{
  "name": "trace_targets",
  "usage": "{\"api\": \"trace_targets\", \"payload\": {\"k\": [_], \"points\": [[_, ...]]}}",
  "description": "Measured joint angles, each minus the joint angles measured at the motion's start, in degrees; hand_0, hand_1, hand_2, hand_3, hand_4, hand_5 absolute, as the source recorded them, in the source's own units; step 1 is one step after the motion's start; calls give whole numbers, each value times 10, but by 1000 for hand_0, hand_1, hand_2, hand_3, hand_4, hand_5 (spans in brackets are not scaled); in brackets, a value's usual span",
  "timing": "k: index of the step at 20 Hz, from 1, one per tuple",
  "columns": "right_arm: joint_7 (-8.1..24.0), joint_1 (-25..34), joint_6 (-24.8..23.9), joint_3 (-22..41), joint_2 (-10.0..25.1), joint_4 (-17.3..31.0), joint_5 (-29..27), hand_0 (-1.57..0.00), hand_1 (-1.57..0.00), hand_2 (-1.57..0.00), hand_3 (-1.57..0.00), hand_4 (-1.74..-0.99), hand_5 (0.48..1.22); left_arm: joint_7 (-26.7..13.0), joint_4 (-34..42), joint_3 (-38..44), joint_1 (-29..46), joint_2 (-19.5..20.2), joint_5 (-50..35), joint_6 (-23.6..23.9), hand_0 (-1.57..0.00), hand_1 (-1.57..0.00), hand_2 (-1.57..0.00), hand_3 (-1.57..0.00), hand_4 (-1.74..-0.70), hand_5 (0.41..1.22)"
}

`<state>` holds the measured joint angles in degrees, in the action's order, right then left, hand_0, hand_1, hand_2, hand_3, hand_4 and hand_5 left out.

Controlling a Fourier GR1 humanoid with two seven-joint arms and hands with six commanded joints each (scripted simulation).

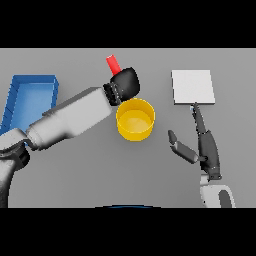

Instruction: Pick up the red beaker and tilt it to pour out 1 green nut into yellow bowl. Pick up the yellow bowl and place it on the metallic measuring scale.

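- Centrally, just above mid-frame: left hand [124,84] curled round the red beaker [113,63], gripping its lower part; beaker tilted, its upper end poking out toward the upper left of the hand.
- Directly below that hand: yellow bowl [135,119], upright on the grey table [100,170], rim just beneath the hand; empty.
- Upper right: metallic measuring scale [193,87], a pale square plate, well apart from the bowl.
- Lower right: right hand [204,145], fingers straight and spread wide, holding nothing, one fingertip reaching up to the scale's lower edge.
- Far left: blue bin [30,95], partly hidden behind the left arm.
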<state>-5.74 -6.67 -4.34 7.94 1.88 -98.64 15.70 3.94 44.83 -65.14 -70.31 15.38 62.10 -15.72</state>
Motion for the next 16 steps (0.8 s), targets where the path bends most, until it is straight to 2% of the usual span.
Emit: {"api": "trace_targets", "payload": {"k": [4, 9, 13, 16], "points": [[2, -2, 2, -2, 2, -9, -3, 1, 1, 1, 1, -1153, 627, 5, -16, -53, -29, -11, 33, 7, -1571, -1571, -1571, -1571, -1734, 1221], [8, 6, -10, -2, 4, 5, 14, 1, 1, 1, 1, -1155, 637, 13, -16, -100, -60, -15, 52, -4, -1571, -1571, -1571, -1571, -1725, 1221], [-6, -1, -7, 0, -1, 6, 7, 1, 1, 1, 1, -1152, 635, 15, -19, -124, -84, -25, 57, -2, -1571, -1571, -1571, -1571, -1721, 1221], [-10, 2, -3, -4, -1, 3, -4, 1, 1, 1, 1, -1147, 642, 41, -44, -125, -135, -16, 52, 6, -1571, -1571, -1571, -1571, -1721, 1221]]}}
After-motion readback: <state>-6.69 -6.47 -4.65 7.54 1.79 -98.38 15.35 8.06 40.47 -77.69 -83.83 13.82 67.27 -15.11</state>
